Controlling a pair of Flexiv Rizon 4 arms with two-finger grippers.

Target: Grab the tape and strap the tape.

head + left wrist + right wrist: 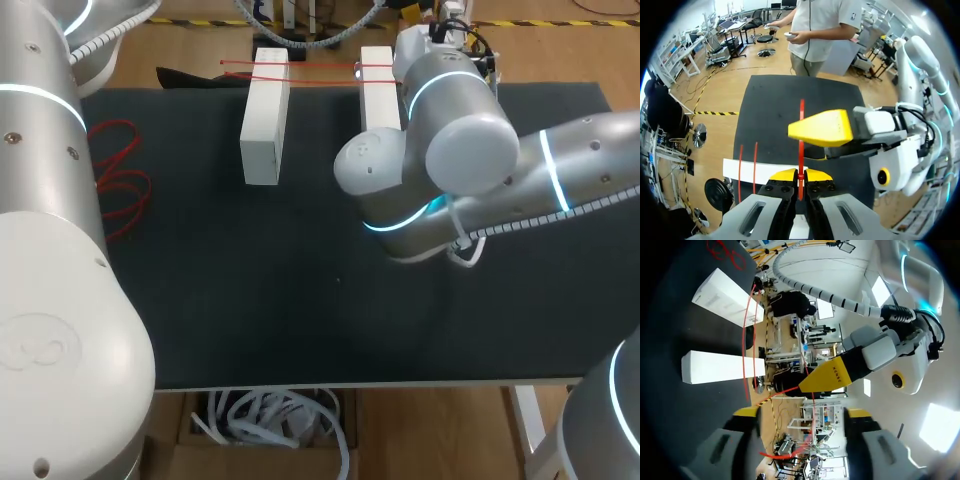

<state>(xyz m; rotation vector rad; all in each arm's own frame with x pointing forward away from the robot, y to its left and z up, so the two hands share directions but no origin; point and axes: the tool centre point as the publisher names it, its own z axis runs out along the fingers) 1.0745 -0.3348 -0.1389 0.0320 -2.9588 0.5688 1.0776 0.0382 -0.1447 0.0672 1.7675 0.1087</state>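
A thin red tape [300, 68] lies across the far ends of two white blocks [266, 115] [378, 95] on the black mat. In the left wrist view my left gripper [800, 175] is shut on the red tape [801, 145], which runs straight ahead from its yellow tips over the black mat. My right gripper's yellow finger [822, 128] hangs just ahead of it. In the right wrist view my right gripper [802, 412] stands open, a loose tape end [785, 452] trailing between its fingers. The left gripper's finger [832, 375] is close ahead.
Several spare red tapes [122, 180] lie coiled at the mat's left side. My right arm's wrist [420, 190] looms over the middle of the mat [300, 300] and hides the right block's near end. The mat's far edge is just beyond the blocks.
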